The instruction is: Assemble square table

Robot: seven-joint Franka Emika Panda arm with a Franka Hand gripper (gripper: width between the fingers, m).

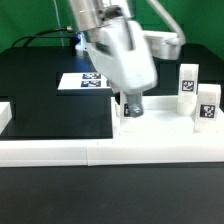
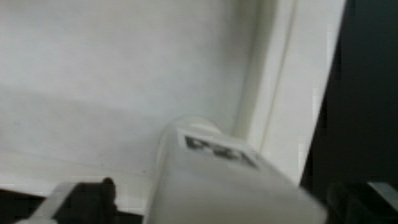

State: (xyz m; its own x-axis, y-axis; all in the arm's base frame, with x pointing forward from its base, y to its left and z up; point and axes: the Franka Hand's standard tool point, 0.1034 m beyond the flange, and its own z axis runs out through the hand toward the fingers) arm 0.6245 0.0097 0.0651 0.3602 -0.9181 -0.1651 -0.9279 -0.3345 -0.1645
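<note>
Looking down the exterior view, I see the white robot arm (image 1: 120, 50) reaching down over the black bench (image 1: 40, 85), its pincer (image 1: 130, 108) hanging low at the middle of the scene. Directly under the dark fingers (image 1: 132, 104) stands a short white plastic leg (image 1: 128, 122), upright on the large flat white square plastic slab (image 1: 150, 125) of the table. The fingers flank the top of that leg, and from this view I cannot tell whether they touch it.

My wrist view settles the grip better: the two black fingertips (image 2: 93, 195) sit at either side of the picture with the rounded white leg (image 2: 222, 175) between them, carrying a small black-and-white tag (image 2: 217, 152). The jaws stand apart, wider than the leg, so it is loose between them and not clamped. Behind it spreads the pale slab (image 2: 107, 90), with a raised white edge running beside the dark bench.

On the exterior view's right, two more short white tagged legs (image 1: 187, 82) (image 1: 208, 110) stand upright, well apart from the pincer. A long white border rail (image 1: 100, 152) runs along the near side of the bench. Beyond the arm, the marker board (image 1: 82, 81) lies flat on the black surface.
</note>
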